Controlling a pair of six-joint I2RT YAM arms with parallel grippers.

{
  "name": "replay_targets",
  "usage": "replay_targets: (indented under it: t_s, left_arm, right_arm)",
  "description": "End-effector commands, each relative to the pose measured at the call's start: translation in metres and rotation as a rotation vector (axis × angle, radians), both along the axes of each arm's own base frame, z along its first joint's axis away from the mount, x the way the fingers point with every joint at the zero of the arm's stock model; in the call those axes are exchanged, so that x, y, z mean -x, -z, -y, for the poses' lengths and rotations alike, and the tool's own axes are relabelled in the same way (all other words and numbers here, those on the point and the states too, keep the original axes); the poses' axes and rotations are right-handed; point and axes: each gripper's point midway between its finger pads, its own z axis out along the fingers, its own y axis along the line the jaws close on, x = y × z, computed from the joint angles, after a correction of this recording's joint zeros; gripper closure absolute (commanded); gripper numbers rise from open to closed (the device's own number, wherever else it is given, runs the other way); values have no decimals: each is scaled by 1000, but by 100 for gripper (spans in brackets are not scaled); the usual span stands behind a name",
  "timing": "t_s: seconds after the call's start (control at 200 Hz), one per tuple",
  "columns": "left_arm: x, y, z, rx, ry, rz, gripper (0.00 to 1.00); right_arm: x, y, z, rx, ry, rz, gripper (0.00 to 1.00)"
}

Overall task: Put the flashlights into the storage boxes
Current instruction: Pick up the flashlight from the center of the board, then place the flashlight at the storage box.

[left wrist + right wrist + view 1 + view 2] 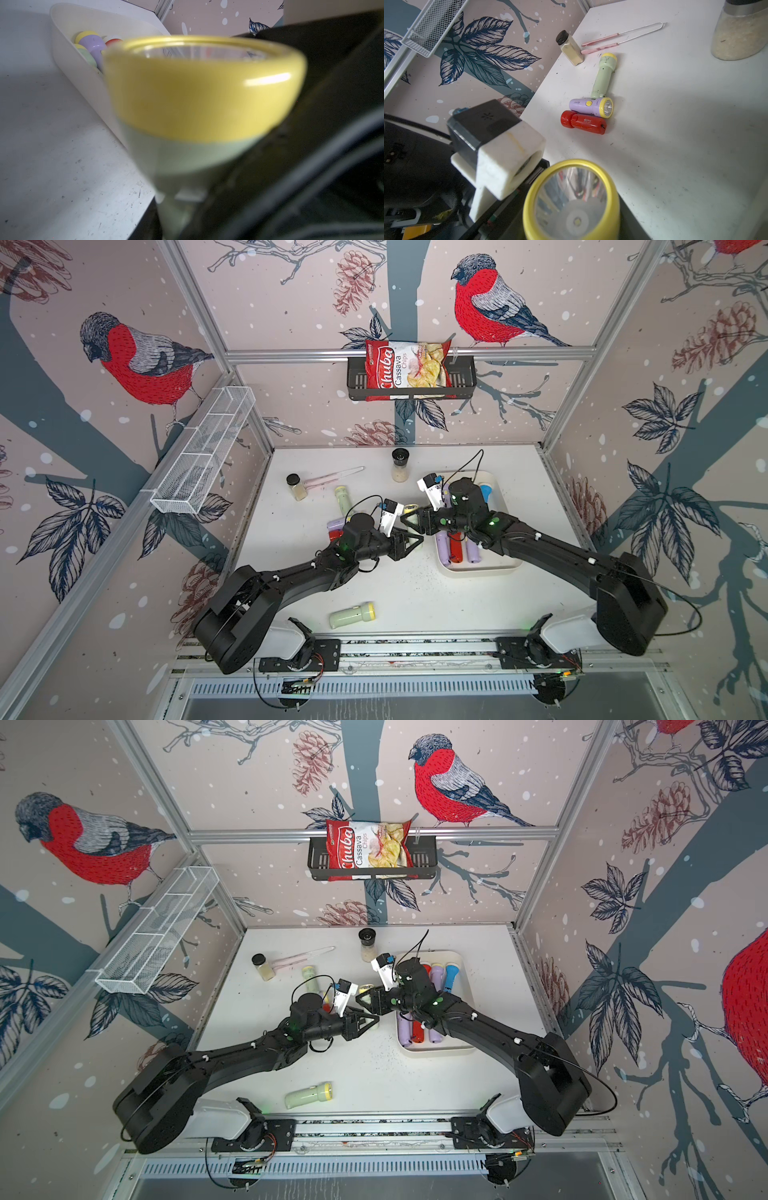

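A pale green flashlight [197, 99] with a yellow rim [571, 199] hangs between both grippers at mid-table. My left gripper [415, 540] is shut on its body. My right gripper [404, 517] faces the lens, its dark jaws shut against both sides of the head. In both top views only a bit of that head [365, 989] shows. The cream storage box [478, 572] at the right holds lilac [444, 549], red [456, 549] and blue [485, 491] flashlights under the right arm. Loose flashlights lie at left: green [604, 76], lilac [591, 107], red [583, 122]. Another green one [353, 615] lies near the front.
Two spice jars [296, 486] [400, 464] and pink tongs [332, 479] sit towards the back of the table. A white wire basket [203, 452] hangs on the left wall. A black wall basket [461, 381] with a chips bag hangs at the back.
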Motion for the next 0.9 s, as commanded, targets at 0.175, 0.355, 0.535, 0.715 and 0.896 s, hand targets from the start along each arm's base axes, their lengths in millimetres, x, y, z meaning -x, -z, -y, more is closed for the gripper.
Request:
replay_targets:
  t_s: [0.175,0.355,0.535,0.715,0.896]
  left_arm:
    - [-9,-6,-8,-47,-64,45,36]
    - [-22,-6,-14,-118,-137,43,19]
    - [-29,-5,-9,-224,-166,78,13]
    - [-34,-2,5,-302,-165,108,10]
    - [-38,5,21,-369,-149,124,7]
  right_arm:
    - [-28,-8,43,-55,157,-20,64]
    - [-45,11,92,22,241,-84,64]
    - [-57,38,147,104,317,-169,63]
    - [-62,59,189,171,389,-238,63]
    - [-65,80,226,337,508,-278,63]
